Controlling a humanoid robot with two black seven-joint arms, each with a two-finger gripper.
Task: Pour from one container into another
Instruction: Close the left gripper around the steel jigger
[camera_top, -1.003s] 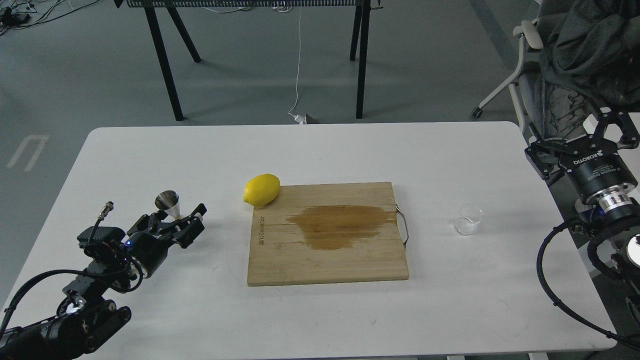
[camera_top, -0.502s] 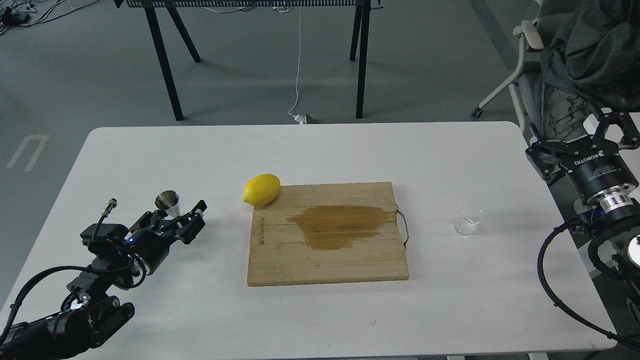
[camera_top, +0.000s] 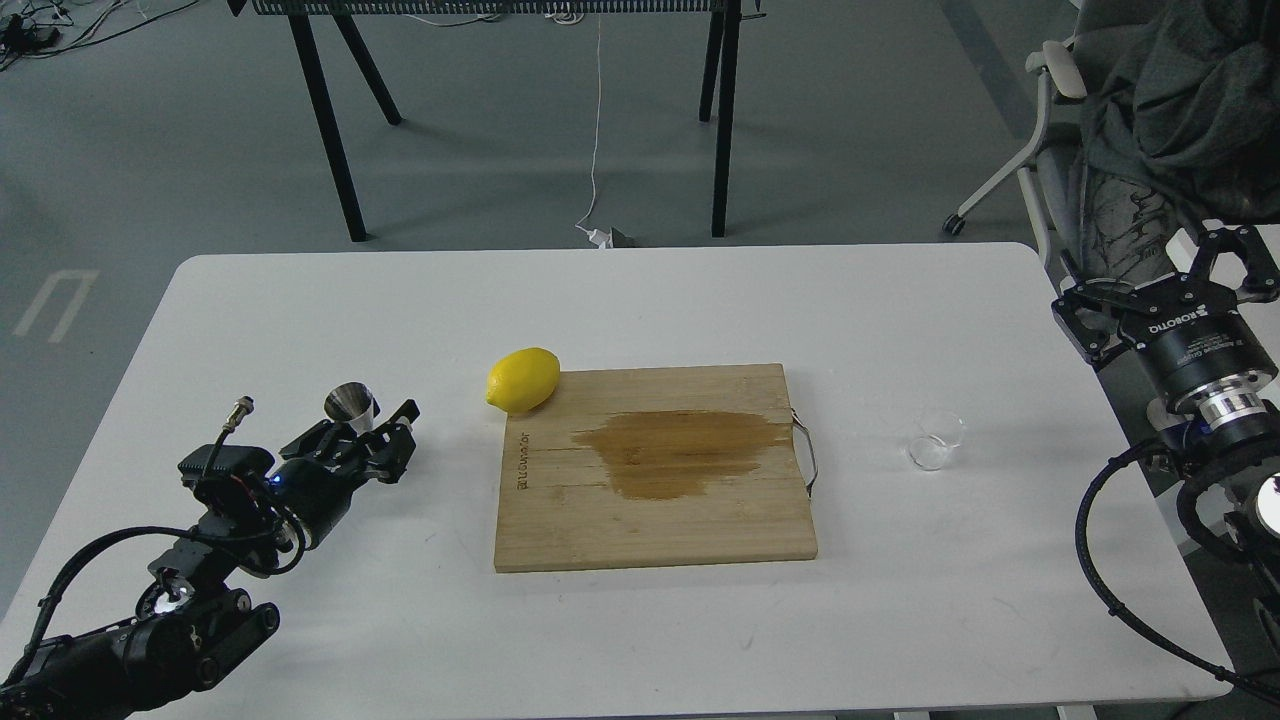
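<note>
The steel jigger (camera_top: 350, 403) is at the table's left, sitting between the fingers of my left gripper (camera_top: 364, 428), which is shut on its lower cone; only its upper cone shows above the fingers. The small clear glass cup (camera_top: 936, 438) rests on the white table right of the cutting board, with nothing touching it. My right gripper (camera_top: 1160, 275) hangs open at the table's right edge, up and to the right of the cup and well apart from it.
A bamboo cutting board (camera_top: 655, 520) with a dark wet stain (camera_top: 680, 450) and a metal handle lies mid-table. A lemon (camera_top: 523, 380) touches its far left corner. An office chair with clothes (camera_top: 1150, 120) stands behind my right arm.
My left gripper has shifted a little to the right with the jigger. The right arm and the glass cup have stayed almost still.
</note>
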